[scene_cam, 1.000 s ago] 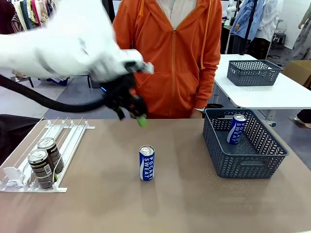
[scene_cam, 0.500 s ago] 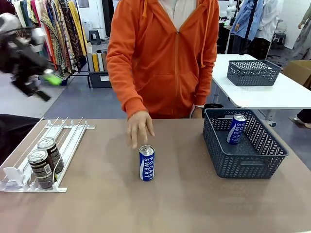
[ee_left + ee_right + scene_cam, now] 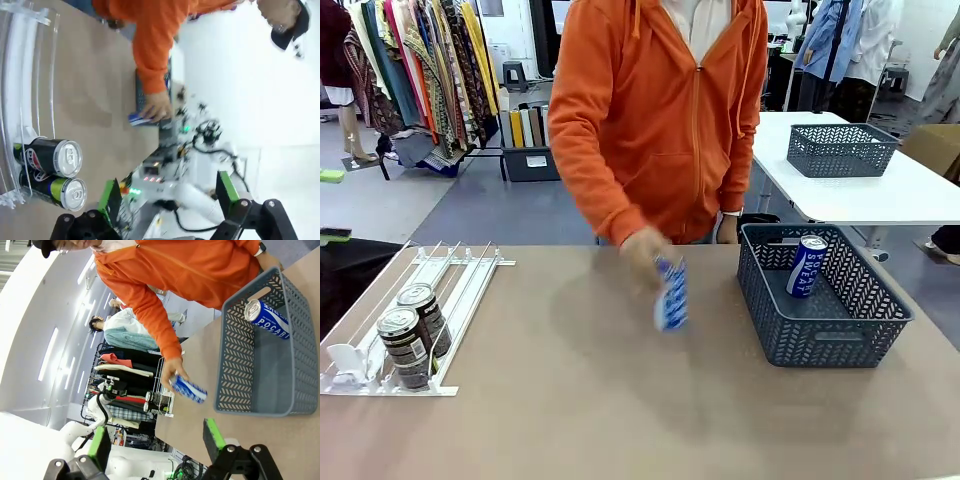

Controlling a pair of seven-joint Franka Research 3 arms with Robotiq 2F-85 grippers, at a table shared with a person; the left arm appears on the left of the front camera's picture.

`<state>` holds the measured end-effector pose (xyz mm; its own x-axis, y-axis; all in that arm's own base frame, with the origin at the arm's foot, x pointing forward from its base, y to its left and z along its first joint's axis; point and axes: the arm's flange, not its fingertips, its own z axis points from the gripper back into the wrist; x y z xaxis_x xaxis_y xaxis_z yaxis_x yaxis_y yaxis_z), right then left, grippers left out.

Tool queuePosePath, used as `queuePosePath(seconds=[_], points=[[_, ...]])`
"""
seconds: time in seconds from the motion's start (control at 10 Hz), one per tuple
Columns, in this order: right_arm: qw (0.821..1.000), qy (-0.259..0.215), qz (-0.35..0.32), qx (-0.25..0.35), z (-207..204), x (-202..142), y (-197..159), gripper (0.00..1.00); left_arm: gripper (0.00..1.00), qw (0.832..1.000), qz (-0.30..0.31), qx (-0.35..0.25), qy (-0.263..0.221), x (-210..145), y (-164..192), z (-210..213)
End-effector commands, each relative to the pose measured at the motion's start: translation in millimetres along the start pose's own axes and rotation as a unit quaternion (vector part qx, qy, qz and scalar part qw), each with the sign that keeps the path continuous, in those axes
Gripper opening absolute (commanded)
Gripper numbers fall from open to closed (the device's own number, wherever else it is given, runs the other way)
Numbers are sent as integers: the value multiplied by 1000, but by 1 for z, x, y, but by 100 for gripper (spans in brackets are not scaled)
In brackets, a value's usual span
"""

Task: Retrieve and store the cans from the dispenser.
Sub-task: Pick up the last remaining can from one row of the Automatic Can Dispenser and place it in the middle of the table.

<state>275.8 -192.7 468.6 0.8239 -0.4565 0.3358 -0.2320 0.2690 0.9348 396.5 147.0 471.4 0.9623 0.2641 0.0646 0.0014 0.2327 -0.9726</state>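
Front view: a person's hand point(image 3: 642, 250) holds a blue can point(image 3: 670, 292) over the surface point(image 3: 620, 420), near the basket point(image 3: 830, 345). A second blue can point(image 3: 807, 265) leans inside the basket. Well apart from the basket, the dispenser point(image 3: 470, 261) carries two dark cans point(image 3: 425, 312).

Left wrist view: the left end effector point(image 3: 167, 197) stands wide, empty.

Right wrist view: the right end effector point(image 3: 156, 442) stands wide, empty, and the held can hangs just outside the basket's wall.
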Motion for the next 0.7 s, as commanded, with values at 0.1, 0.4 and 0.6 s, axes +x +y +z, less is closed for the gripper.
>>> queuePosePath(seconds=[0.1, 0.4, 0.6], points=[[1000, -9, -1, 11, -2, 3, 5, 100, 100, 996, 10, -57, -66, -46, 28, 8], [1000, -9, -1, 11, -2, 3, 5, 100, 100, 999, 12, -23, -27, -17, 18, 7], [1000, -9, -1, 11, -2, 3, 5, 100, 100, 999, 12, -23, -27, -17, 18, 7]])
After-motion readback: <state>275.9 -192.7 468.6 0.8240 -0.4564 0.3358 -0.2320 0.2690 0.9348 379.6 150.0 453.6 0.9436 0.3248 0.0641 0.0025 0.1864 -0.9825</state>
